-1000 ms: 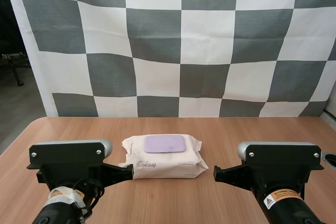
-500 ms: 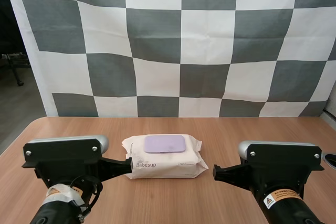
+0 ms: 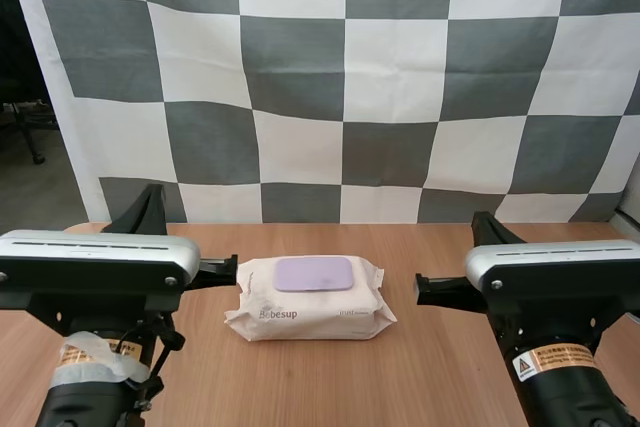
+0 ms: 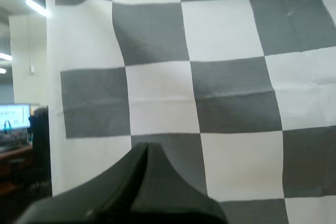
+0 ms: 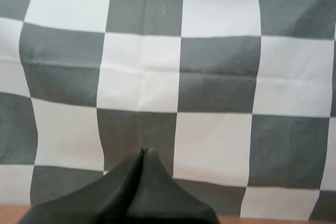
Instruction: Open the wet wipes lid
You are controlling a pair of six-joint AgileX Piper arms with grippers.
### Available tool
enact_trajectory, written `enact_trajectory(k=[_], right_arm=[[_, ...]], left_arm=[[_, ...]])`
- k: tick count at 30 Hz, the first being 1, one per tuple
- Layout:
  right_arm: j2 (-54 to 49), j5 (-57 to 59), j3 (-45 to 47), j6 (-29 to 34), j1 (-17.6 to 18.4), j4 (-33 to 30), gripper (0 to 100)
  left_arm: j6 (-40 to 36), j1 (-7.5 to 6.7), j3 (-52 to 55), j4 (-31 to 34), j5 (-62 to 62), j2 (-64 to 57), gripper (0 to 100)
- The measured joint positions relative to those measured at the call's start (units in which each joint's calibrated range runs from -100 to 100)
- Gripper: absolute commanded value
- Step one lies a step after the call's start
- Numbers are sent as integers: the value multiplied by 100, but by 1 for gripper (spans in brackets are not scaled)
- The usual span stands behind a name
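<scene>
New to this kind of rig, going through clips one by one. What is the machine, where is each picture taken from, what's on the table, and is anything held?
It is a robot with two arms. The high view looks forward and down over the wooden table from behind the arms. The other two pictures come from cameras riding on each wrist. On the table lies one pack of wet wipes, with its purple lid flat and closed. One arm stands to each side of it. The left end effector and the right end effector each have two black fingers lying together as one dark wedge, so both are shut and hold nothing.
</scene>
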Motion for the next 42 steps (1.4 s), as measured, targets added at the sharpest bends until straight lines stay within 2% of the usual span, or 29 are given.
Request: enact_trajectory(k=[4, 7, 9, 13, 17, 20, 23, 31, 37, 42], right_arm=[[0, -1055, 0, -501, 0, 0, 0], [0, -1877, 0, -851, 0, -27, 0], [0, -2408, -89, -1053, 0, -132, 0], [103, -3353, -755, -1522, 0, -677, 0], [736, -3490, -1552, -1593, 0, -1358, 0], [1353, -3074, -2141, -1458, 0, -1851, 0], [1910, -2312, -2727, -1533, 0, -2058, 0], [3420, -223, -4327, -2578, 0, -2044, 0], [4531, 1314, -5545, -3368, 0, -1439, 0], [4957, 2655, -6513, -4117, 0, -818, 0]], left_arm=[[200, 0, -168, 357, -1104, 0, 0], [415, 0, -366, 371, -1623, 0, 0], [568, 0, -816, 371, -2417, 0, 0], [568, 0, -1626, 371, -3015, 245, 0], [856, 0, -2423, 371, -2835, 967, 0], [1234, 0, -3012, 371, -2206, 1536, 0], [1672, 0, -3597, 371, -1347, 2112, 0], [2835, 0, -5238, 371, 735, 3638, 0], [3248, 0, -6417, 975, 2318, 4194, 0], [2863, 0, -6907, 1770, 3568, 4162, 0]])
